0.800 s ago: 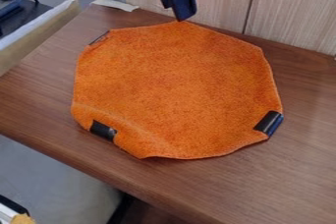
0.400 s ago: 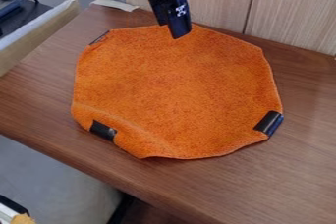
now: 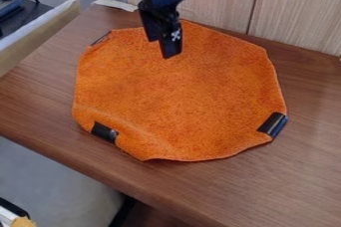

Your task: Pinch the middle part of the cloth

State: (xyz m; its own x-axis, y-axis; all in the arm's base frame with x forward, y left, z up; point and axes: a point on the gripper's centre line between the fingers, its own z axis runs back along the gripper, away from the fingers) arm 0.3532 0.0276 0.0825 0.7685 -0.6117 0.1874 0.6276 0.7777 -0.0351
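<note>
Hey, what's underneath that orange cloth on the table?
The table shows along the near edge of the cloth, which appears to lie on it. Whatever else may be under there is covered, so I can't tell.

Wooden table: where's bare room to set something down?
The table shows bare wood right of the orange cloth, up to the wall, and at lower right; a smaller patch lies left, between cloth and table edge. It is crowded at the top, where the gripper hangs over the cloth near the wall.
</note>
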